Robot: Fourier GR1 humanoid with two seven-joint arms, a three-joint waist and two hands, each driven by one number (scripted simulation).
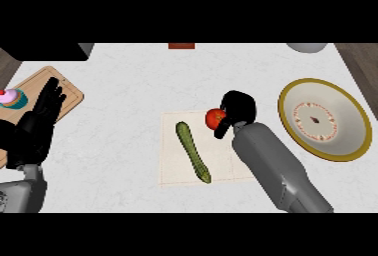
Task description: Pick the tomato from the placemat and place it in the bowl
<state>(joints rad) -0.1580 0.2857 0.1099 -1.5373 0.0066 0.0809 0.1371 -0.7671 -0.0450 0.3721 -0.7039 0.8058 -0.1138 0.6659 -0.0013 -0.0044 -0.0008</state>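
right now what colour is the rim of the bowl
Golden yellow, around a pale grey inside; the bowl shows best in the head view.

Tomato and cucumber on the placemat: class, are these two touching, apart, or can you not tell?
Apart. The head view shows a strip of bare placemat between the tomato and the cucumber.

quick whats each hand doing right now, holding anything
left hand: open, fingers up, resting at the view's left, holding nothing.
right hand: curled round the tomato at the placemat's top right corner.
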